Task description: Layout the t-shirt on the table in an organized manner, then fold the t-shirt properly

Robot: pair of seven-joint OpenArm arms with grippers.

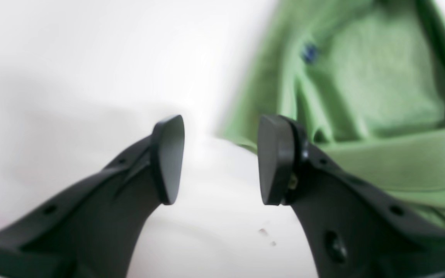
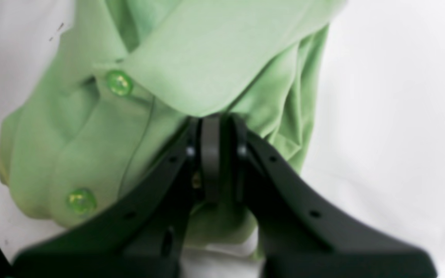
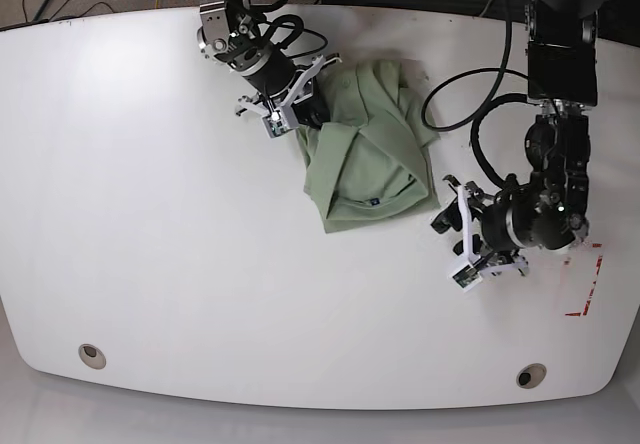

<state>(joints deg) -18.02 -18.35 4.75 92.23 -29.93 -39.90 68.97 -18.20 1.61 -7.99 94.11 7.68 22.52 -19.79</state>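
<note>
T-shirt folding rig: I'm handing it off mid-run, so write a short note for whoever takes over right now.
Right gripper: shut on the t-shirt, pinching fabric beside the collar and buttons, at the far edge of the bundle.
Left gripper: open, holding nothing, just off the shirt's near edge.
The t-shirt sits bunched in a crumpled heap near the middle of the table, collar side visible.
Done: one corner gripped.
Left: spread the shirt out flat, then do all the folds.
</note>
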